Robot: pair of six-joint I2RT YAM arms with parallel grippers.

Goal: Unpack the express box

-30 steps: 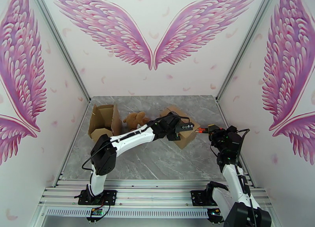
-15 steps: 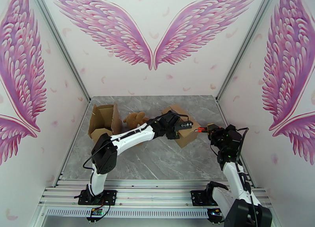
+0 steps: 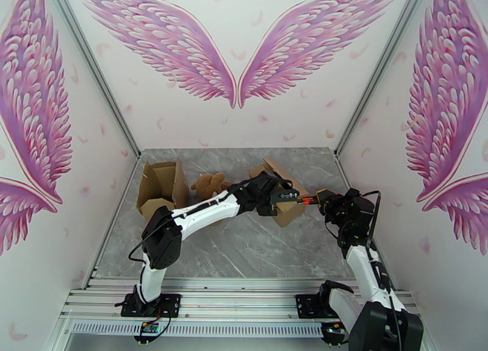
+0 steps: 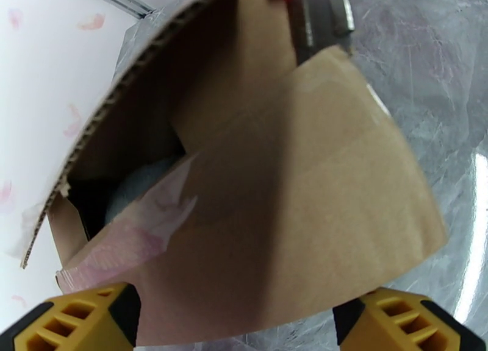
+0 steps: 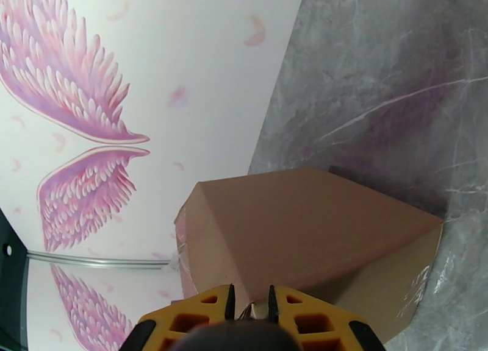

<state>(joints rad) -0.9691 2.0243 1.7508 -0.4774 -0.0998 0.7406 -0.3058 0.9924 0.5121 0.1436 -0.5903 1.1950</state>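
Top external: box lies right of the bear. Right claw, nearly closed, pinches its flap; left claw gapes empty at the opening. Hold flap steady, reach in.

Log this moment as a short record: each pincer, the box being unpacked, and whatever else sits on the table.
express box: on the table, partly open
left pincer: open, close up to its flap
right pincer: shut on its edge
teddy bear: left of it, outside
second box: far left, open
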